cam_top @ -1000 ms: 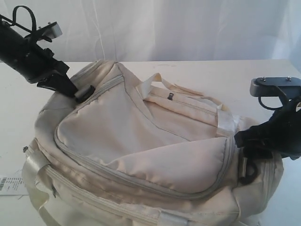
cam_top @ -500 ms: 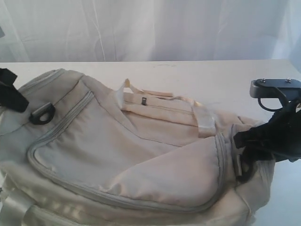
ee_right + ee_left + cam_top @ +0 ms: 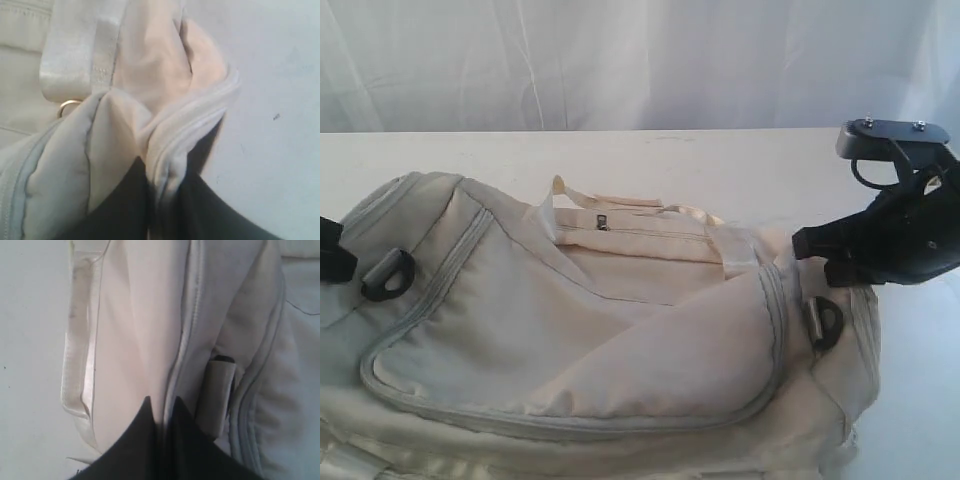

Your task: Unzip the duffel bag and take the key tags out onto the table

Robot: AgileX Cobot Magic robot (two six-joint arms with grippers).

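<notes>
Cream duffel bag [image 3: 620, 340], zip [image 3: 560, 425] seemingly closed; left gripper [image 3: 161, 407], right gripper [image 3: 160, 185] tight on its fabric.

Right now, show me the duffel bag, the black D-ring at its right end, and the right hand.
duffel bag [image 3: 620, 350], exterior view, front flap panel.
black D-ring [image 3: 837, 325], exterior view, its outer curve.
right hand [image 3: 813, 257], exterior view, between its fingertips.

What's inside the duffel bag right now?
Nothing inside shows. The duffel bag presents only cream fabric and grey zipper trim, with no opening in view. Any key tags in it are covered.
</notes>
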